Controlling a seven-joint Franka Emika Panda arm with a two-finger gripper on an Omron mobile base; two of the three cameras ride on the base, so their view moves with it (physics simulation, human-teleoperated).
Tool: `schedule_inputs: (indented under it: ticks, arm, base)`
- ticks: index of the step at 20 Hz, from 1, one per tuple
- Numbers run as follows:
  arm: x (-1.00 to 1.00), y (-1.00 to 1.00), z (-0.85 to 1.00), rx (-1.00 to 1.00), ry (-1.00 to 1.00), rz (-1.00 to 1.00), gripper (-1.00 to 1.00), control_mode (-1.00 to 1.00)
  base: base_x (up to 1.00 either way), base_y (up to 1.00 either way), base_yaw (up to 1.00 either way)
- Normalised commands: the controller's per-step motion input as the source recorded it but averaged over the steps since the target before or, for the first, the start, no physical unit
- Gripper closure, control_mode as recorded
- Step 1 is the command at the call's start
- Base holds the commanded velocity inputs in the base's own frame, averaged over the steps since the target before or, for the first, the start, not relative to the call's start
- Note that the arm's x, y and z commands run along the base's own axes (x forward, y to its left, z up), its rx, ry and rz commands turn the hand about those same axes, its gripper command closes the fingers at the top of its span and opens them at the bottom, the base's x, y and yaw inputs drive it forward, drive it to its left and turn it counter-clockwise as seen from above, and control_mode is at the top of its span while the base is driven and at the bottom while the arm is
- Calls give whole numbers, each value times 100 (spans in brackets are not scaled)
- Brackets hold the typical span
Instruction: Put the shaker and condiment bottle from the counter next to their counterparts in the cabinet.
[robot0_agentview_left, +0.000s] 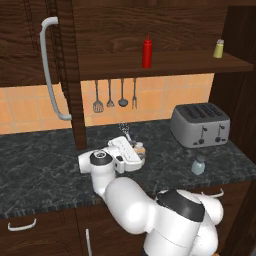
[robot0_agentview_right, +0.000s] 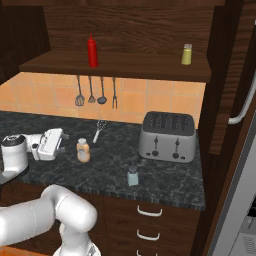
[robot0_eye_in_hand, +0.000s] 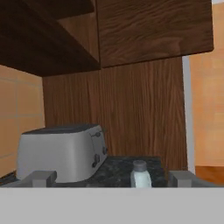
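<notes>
The end effector (robot0_agentview_right: 64, 141), fingers spread wide and holding nothing, sits just beside the condiment bottle (robot0_agentview_right: 83, 150) mid-worktop (robot0_agentview_right: 165, 175). The shaker (robot0_agentview_right: 132, 176) stands near the worktop's front edge, before the toaster (robot0_agentview_right: 167, 136).

Honestly can't read a single word, label or number anywhere here, bottles and appliances all look blank.
</notes>
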Motion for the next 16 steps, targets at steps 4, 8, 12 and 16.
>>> schedule_inputs:
  ticks: [4,8,12,16]
  arm:
    - [10,17,-46,0,0,-6,-100,-100]
    - [21,4,-33,1,0,-4,-100,-100]
    - [34,1,-28,2,0,-3,-100,-100]
    - [34,15,-26,0,0,-4,-100,-100]
  base:
    - [0,0,0]
    - [0,0,0]
    - [0,0,0]
    - [0,0,0]
